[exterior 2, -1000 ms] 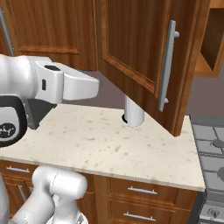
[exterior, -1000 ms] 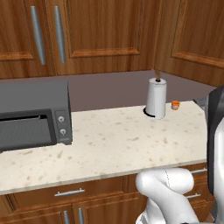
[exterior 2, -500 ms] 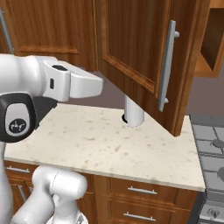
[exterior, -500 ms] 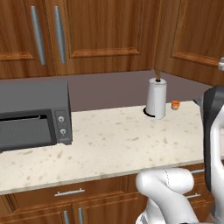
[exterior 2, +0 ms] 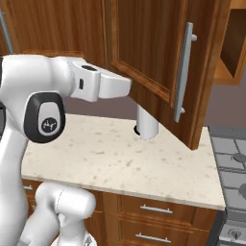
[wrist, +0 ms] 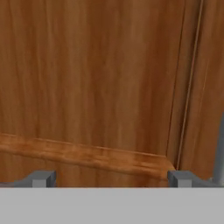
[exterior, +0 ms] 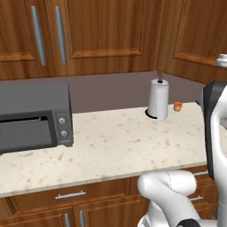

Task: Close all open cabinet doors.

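- Hand view puts you very close to the open cabinet door [wrist: 96, 78]: its reddish-brown wood runs from the left edge almost to the right, with the raised panel's ledge crossing the lower part of the frame.
- You see the gripper [wrist: 111, 179] with its two grey fingertips [wrist: 41, 178] far apart at the lower left and lower right, spread wide and holding nothing; the door's panel ledge sits just above and between them.
- At the far right edge of the hand view a sliver of the silver bar handle [wrist: 220, 148] stands beside the right tip.
- In the right base view, the open cabinet door [exterior 2: 153, 57] swings out over the counter from the upper middle of the frame, its handle [exterior 2: 184, 72] at the upper right; the arm's white hand reaches toward the door's panel from the left, and you cannot tell whether it touches.
- In the left base view, two cabinet doors [exterior: 88, 35] sit flush at the upper left, each with a vertical bar handle.
- You can read no text; a round emblem marks the dark joint cap [exterior 2: 44, 117] at the left of the right base view.
- A paper towel roll [exterior: 158, 99] stands upright on the speckled counter [exterior: 115, 146], a small orange cup [exterior: 178, 106] just to its right, contents not visible.
- A dark toaster oven [exterior: 33, 116] sits at the left, its door shut.
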Motion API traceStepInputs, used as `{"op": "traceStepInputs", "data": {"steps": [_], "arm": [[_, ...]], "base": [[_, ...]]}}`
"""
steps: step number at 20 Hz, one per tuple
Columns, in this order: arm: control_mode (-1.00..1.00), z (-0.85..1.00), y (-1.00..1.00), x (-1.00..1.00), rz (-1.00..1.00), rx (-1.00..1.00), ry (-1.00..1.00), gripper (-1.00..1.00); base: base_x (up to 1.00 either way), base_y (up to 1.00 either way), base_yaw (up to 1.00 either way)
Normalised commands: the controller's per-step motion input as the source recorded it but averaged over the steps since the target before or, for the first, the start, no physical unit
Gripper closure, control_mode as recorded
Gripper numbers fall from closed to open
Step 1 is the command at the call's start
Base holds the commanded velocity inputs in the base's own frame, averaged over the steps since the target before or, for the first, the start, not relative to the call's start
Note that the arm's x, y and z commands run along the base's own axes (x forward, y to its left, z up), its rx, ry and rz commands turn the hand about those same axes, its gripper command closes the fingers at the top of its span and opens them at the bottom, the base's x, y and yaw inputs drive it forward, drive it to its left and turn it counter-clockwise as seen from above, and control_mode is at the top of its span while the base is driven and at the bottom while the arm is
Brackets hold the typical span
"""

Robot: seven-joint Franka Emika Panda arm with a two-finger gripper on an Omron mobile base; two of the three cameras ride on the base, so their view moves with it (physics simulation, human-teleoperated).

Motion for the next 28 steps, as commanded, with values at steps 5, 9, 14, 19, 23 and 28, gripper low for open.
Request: {"op": "traceStepInputs", "data": {"steps": [5,9,14,19,23,28], "arm": [[-1.00,0.00,-0.27,0.12,-0.02,0.00,0.00,-1.00],[-1.00,0.00,-0.32,0.22,-0.02,0.00,0.00,-1.00],[-1.00,0.00,-0.34,0.28,-0.01,0.00,0.00,-1.00],[-1.00,0.00,-0.35,0.44,0.00,0.00,0.00,-1.00],[-1.00,0.00,-0.33,0.43,0.00,0.00,0.00,-1.00],[-1.00,0.00,-0.28,0.48,0.00,0.00,0.00,-1.00]], "base": [[0.00,0.00,0.00],[0.00,0.00,0.00],[0.00,0.00,0.00],[0.00,0.00,0.00],[0.00,0.00,0.00],[0.00,0.00,0.00]]}}
